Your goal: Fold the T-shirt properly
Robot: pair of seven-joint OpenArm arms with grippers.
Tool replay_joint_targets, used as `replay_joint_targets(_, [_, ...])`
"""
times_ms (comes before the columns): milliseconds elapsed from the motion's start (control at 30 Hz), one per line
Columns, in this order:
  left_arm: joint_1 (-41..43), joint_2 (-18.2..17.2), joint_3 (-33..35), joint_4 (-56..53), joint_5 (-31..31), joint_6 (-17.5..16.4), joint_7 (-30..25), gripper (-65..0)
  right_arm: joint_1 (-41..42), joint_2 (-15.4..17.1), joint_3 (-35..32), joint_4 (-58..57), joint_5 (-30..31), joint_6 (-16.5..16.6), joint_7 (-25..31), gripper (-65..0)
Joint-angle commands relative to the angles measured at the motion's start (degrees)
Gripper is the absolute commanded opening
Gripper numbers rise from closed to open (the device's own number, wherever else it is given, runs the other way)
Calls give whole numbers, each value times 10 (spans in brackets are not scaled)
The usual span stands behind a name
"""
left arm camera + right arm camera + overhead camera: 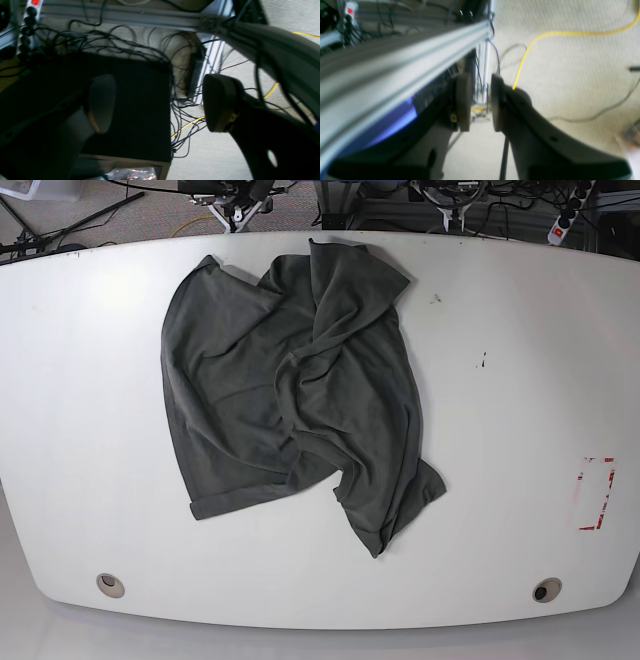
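Note:
The T-shirt [300, 400] is dark grey and lies crumpled on the white table [520, 430], left of centre, bunched into folds with a sleeve toward the front. Neither arm shows in the base view. In the left wrist view my left gripper [160, 105] hangs wide open over floor and cables, with nothing between its fingers [220, 102]. My right gripper [481, 105] stands beside an aluminium rail. Its pads [463, 102] are a narrow gap apart and hold nothing. The shirt shows in neither wrist view.
A red tape mark [597, 493] sits near the table's right edge, and two round holes [110, 584] [546, 590] lie near the front. Off the table are a black box [135, 105], tangled cables [140, 50], a power strip [30, 22] and a yellow cable [545, 35].

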Motion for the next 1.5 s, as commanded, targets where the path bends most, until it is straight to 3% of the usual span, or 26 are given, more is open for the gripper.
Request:
replay_joint_targets(0, [3, -5, 0, 2, 0, 1, -3, -149, -2, 5, 0, 2, 3, 4, 10, -514])
replay_joint_targets(333, [7, -4, -2, 7, -2, 1, -6, -149, -11, 5, 1, 4, 4, 4, 31, -518])
replay_joint_targets(533, [35, -4, -2, 7, -2, 1, -87, -149, -48, 4, 3, 59, 5, 4, 32, -520])
replay_joint_targets(733, [61, -5, -2, 21, -2, 1, -97, -150, -90, -5, 3, 132, 5, 4, 17, -520])
replay_joint_targets(1067, [196, 9, -2, 251, -1, 1, -94, -150, -205, -28, 1, 339, 6, 9, -34, -520])
replay_joint_targets(1467, [370, 12, -1, 493, -2, 1, -94, -150, -331, -47, 1, 514, 6, 11, -36, -520])
